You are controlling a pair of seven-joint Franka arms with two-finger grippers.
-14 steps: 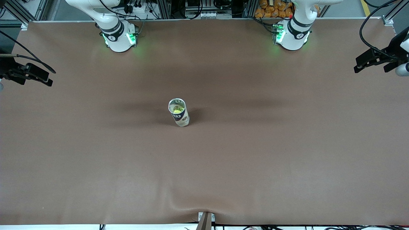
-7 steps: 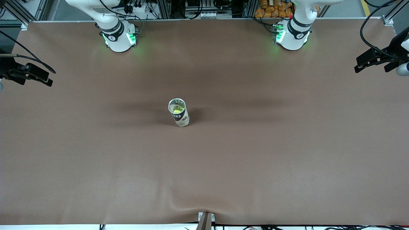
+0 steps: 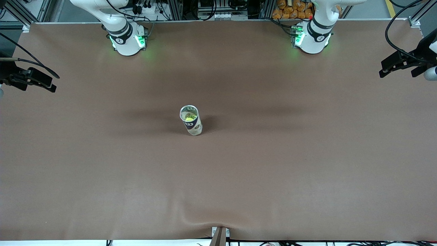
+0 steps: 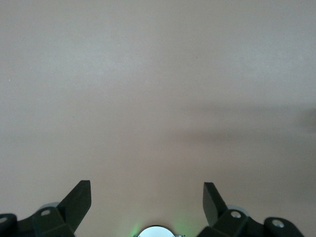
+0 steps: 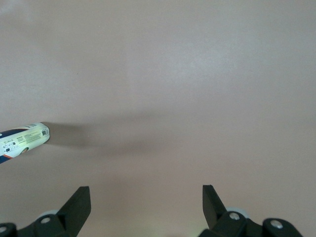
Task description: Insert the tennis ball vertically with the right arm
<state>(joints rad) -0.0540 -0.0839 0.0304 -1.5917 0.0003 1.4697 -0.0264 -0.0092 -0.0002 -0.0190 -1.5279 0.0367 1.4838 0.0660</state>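
An upright tennis ball can (image 3: 192, 123) stands mid-table with its mouth open, also showing in the right wrist view (image 5: 24, 139). A yellow-green tennis ball (image 3: 188, 118) sits inside it, seen through the mouth. My right gripper (image 3: 51, 83) hangs open and empty over the right arm's end of the table, well away from the can; its fingers (image 5: 79, 202) stand wide apart over bare mat (image 5: 146, 192). My left gripper (image 3: 380, 70) waits open and empty over the left arm's end (image 4: 147, 190).
A brown mat (image 3: 273, 164) covers the whole table, with a wrinkle by a small bracket (image 3: 219, 235) at the edge nearest the front camera. The two arm bases (image 3: 128, 42) (image 3: 312, 39) glow green along the edge farthest from it.
The left gripper has stayed still. The can, the ball and the right gripper have not moved.
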